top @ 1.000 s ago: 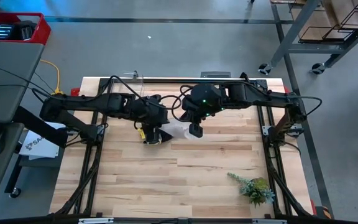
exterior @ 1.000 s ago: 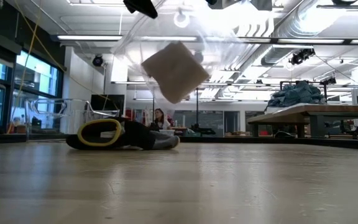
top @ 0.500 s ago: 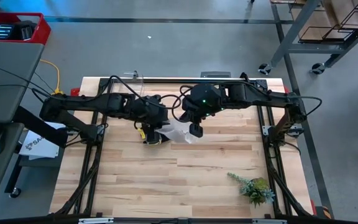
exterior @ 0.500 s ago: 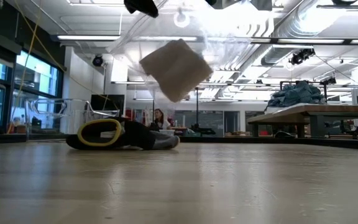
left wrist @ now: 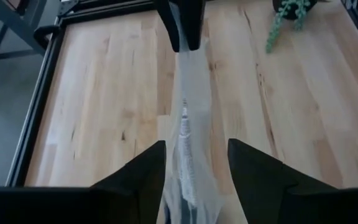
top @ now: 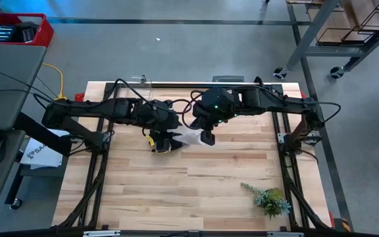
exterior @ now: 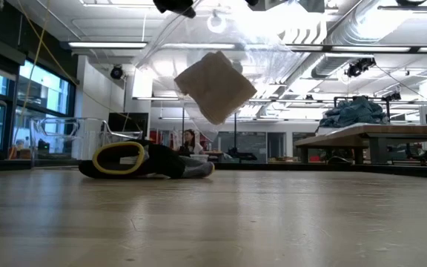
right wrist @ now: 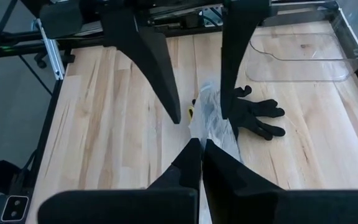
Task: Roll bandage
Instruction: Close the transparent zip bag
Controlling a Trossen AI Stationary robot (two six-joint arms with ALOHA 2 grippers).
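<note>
A crinkly clear plastic bag (exterior: 262, 44) hangs above the table between my two grippers, also seen in the high view (top: 188, 137). The bandage (exterior: 215, 85) is a folded tan pack inside it, tilted on one corner. My right gripper (right wrist: 202, 144) is shut on the bag. My left gripper (left wrist: 196, 143) is open, one finger on either side of the bag's other end (left wrist: 194, 174). A black-and-grey glove (exterior: 147, 162) with a yellow cuff lies flat on the table below my left gripper. My right gripper pinches a bunched edge of the plastic bag (right wrist: 209, 124) between its two shut fingers, coming from above. The bag is lifted clear of the table and runs toward my left gripper. My left gripper: I cannot tell whether its open fingers touch the bag.
A clear plastic tray (right wrist: 303, 56) stands at the table's far left, behind the glove. A small green plant (top: 268, 199) lies near the front right corner. Bare wood (top: 196, 191) stretches across the near half of the table.
The bag hangs about as wide as before between the two grippers. The bandage pack inside it has swung a little toward the table's right.
</note>
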